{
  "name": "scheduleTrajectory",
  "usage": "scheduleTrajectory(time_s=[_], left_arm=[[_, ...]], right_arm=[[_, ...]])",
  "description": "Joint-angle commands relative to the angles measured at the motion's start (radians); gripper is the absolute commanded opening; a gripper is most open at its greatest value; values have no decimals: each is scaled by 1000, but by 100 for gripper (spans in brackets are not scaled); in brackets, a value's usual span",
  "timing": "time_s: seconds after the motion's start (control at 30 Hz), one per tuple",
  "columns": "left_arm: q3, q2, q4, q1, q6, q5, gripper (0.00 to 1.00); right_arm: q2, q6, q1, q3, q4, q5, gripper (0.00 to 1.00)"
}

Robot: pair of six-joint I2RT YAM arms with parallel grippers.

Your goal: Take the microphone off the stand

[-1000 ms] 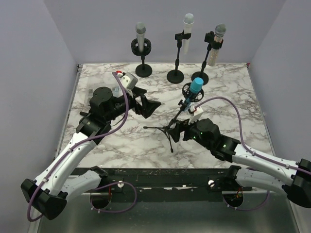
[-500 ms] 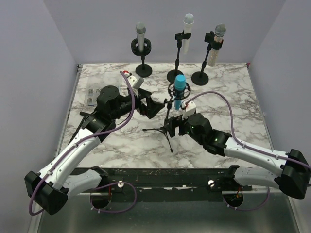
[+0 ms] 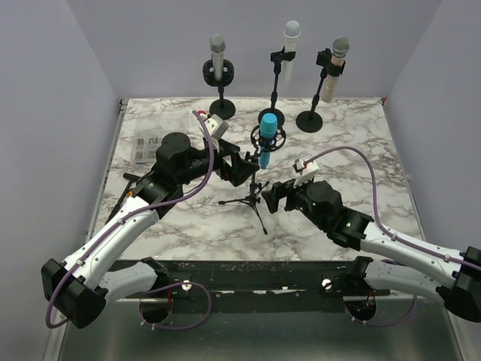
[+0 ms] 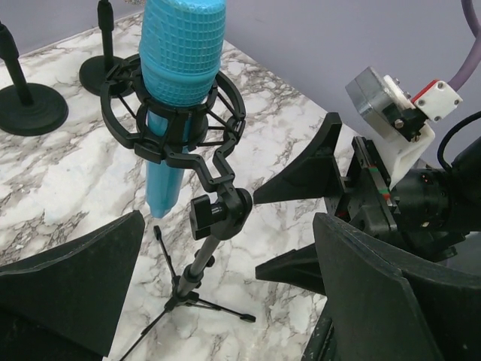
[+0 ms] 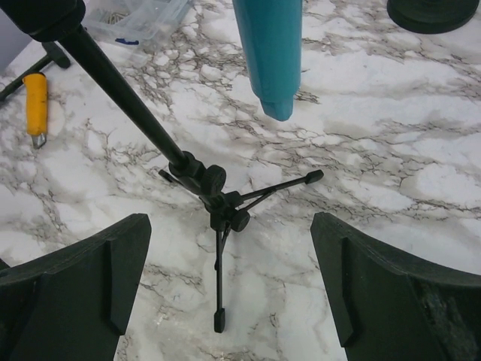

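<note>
A blue microphone (image 3: pixel 267 135) sits upright in a black shock mount (image 4: pixel 218 113) on a small black tripod stand (image 3: pixel 252 199) mid-table. My left gripper (image 3: pixel 240 169) is open just left of the stand. In the left wrist view its jaws stand wide on either side of the stand's pole (image 4: pixel 199 259), below the microphone (image 4: pixel 180 68), and touch nothing. My right gripper (image 3: pixel 274 197) is open just right of the tripod. In the right wrist view its jaws (image 5: pixel 229 233) frame the tripod hub (image 5: pixel 222 207), with the microphone's lower end (image 5: pixel 270 53) above.
Three other microphones on stands stand along the back: a grey one (image 3: pixel 218 56), a white one (image 3: pixel 291 34) and a beige one (image 3: pixel 338 53). A small clear packet (image 3: pixel 141 147) and a yellow-handled tool (image 5: pixel 35 105) lie at the left.
The stand with the blue microphone has moved left and come upright. My left gripper has moved right, up to the stand. My right arm has drawn back to the right.
</note>
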Motion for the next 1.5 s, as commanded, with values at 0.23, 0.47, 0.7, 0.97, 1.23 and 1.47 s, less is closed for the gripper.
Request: scheduleTrajectory(time_s=[0.23, 0.47, 0.7, 0.97, 1.23, 1.47], left_arm=[[32, 10, -80, -49, 60, -99, 95], [41, 7, -105, -73, 90, -140, 93], [39, -26, -125, -76, 120, -172, 94], [31, -51, -121, -75, 133, -217, 95], [14, -87, -118, -75, 172, -285, 95], [14, -94, -118, -75, 187, -291, 95]], right_arm=[[41, 265, -291, 10, 6, -453, 95], [177, 300, -343, 65, 72, -766, 86], [53, 170, -343, 262, -233, -413, 88], [72, -11, -344, 529, -313, -223, 89], [266, -32, -341, 753, -307, -334, 79], [337, -74, -223, 822, -341, -197, 80]])
